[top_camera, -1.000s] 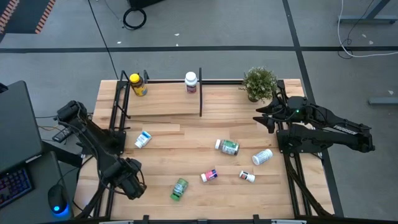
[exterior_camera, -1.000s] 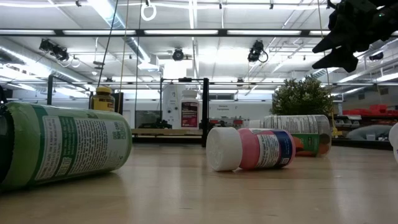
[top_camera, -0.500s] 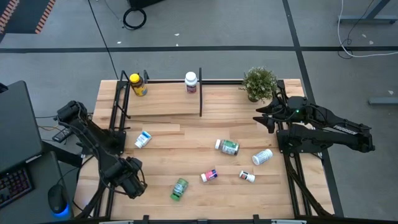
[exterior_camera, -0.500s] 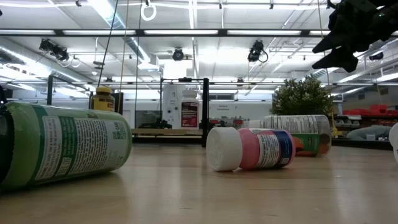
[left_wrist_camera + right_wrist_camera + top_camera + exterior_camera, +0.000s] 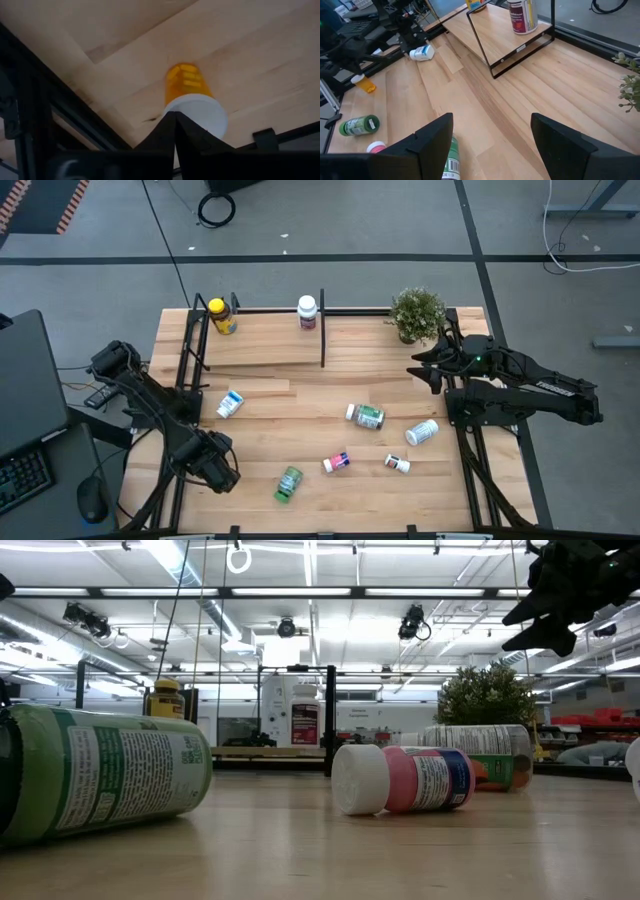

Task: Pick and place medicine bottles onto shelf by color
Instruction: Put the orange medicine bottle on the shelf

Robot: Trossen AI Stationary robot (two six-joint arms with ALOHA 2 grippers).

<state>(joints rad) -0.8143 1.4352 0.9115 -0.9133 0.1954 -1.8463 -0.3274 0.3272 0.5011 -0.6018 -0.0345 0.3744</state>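
My left gripper (image 5: pixel 216 469) hangs low over the table's near left part, shut. In its wrist view its fingertips (image 5: pixel 175 118) stand right at the white cap of a lying amber bottle (image 5: pixel 187 82), which also shows in the right wrist view (image 5: pixel 365 84). My right gripper (image 5: pixel 426 370) hovers open above the table's right side, near the plant (image 5: pixel 417 313). A yellow-capped bottle (image 5: pixel 221 317) and a magenta-labelled bottle (image 5: pixel 307 312) stand on the shelf (image 5: pixel 262 342). Several more bottles lie on the table: blue-labelled (image 5: pixel 230 404), green-labelled (image 5: pixel 365 416), white (image 5: pixel 421 431), pink (image 5: pixel 336 462), small white (image 5: pixel 398 464) and green (image 5: pixel 289 483). My left gripper's shut fingertips stand against the rim of the amber bottle's white cap (image 5: pixel 200 112), coming at it slanting from above. Whether they touch it I cannot tell. The bottle lies on its side on the table.
The shelf's black posts (image 5: pixel 322 328) and rods frame the far left part. Black frame rails run along the table's left edge (image 5: pixel 65 107) and right edge (image 5: pixel 462 442). A laptop (image 5: pixel 25 395) sits left of the table. Bare planks lie between the shelf and the lying bottles.
My left gripper has shifted a little toward the table's right. The bottles and my right arm have kept still.
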